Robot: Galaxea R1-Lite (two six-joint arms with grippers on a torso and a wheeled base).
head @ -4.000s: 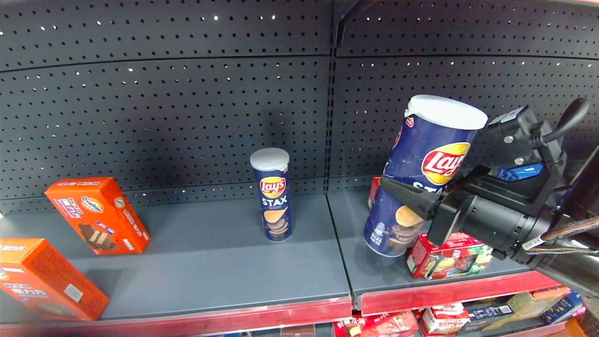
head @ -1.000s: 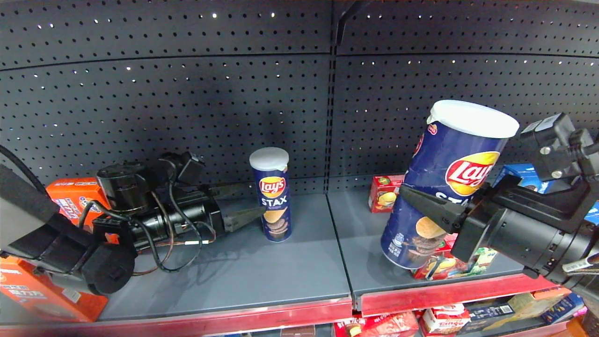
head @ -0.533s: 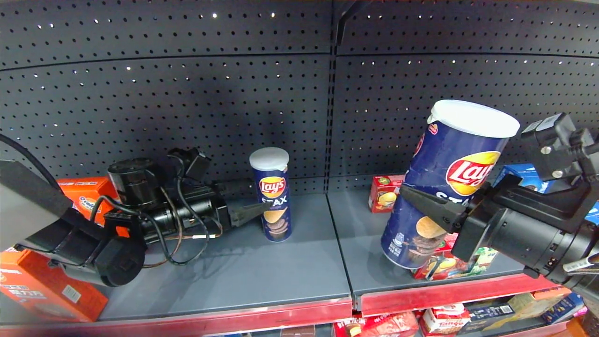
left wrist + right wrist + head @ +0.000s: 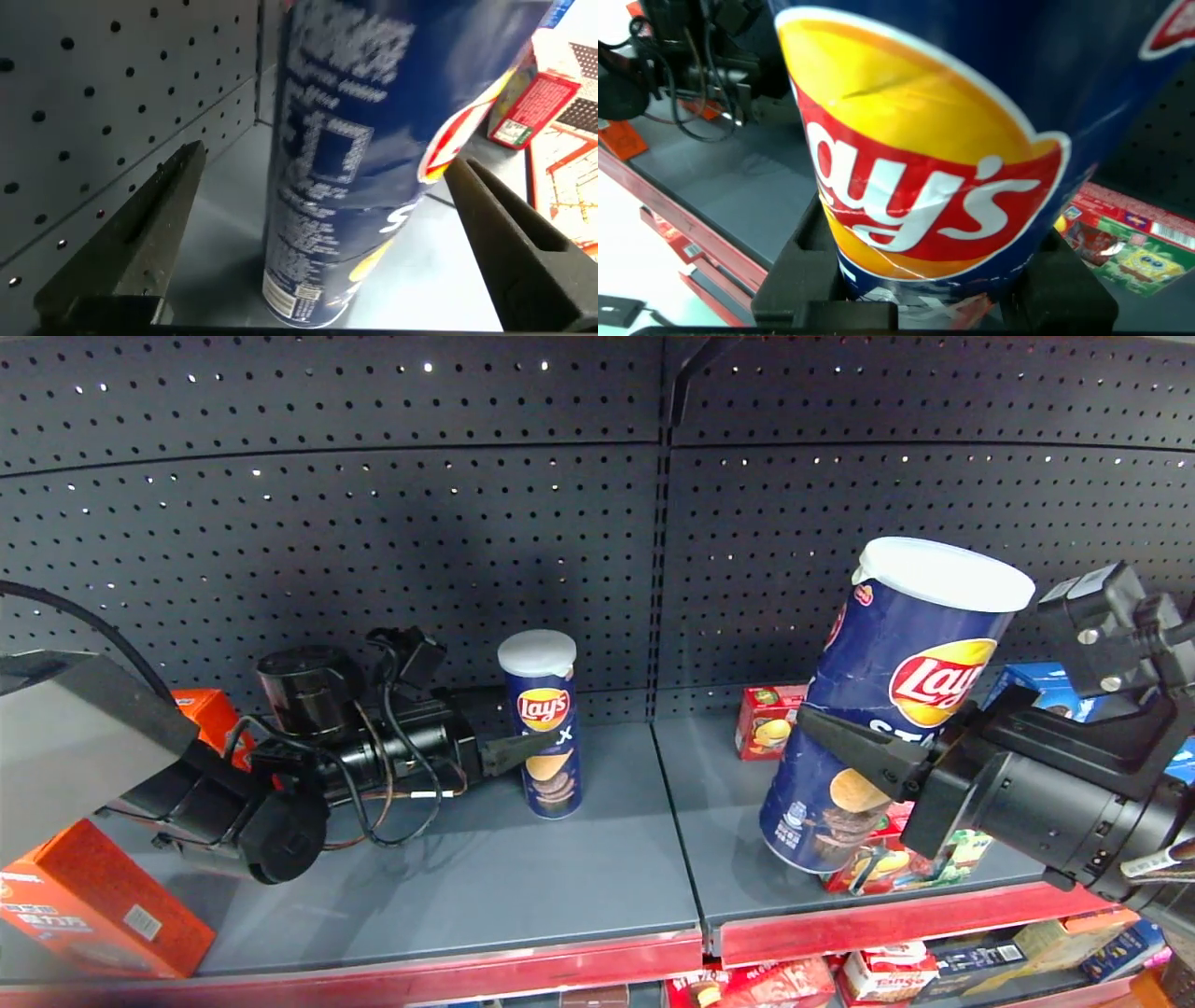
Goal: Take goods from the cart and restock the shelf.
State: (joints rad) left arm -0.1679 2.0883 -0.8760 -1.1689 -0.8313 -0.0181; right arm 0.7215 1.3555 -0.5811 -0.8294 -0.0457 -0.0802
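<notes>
A small blue crisp can (image 4: 544, 723) with a grey lid stands upright on the grey shelf board (image 4: 485, 887), near the back wall. My left gripper (image 4: 534, 726) comes in from the left and is open, one finger on each side of this can (image 4: 336, 187); gaps show between both fingers (image 4: 154, 233) and the can. My right gripper (image 4: 878, 751) is shut on a second blue crisp can (image 4: 910, 663), held tilted above the right shelf board. That can (image 4: 924, 168) sits between the right gripper (image 4: 924, 294) jaws.
Orange boxes (image 4: 93, 905) (image 4: 213, 714) lie at the shelf's left. A small red box (image 4: 766, 721), a blue box (image 4: 1036, 686) and a red-green box (image 4: 920, 863) sit on the right board. The perforated back wall (image 4: 373, 551) is close behind. More goods fill the lower shelf (image 4: 887, 971).
My left arm came into view and slid right, until its fingers straddle the standing can. The right arm shifted slightly right with its can early on, then kept still.
</notes>
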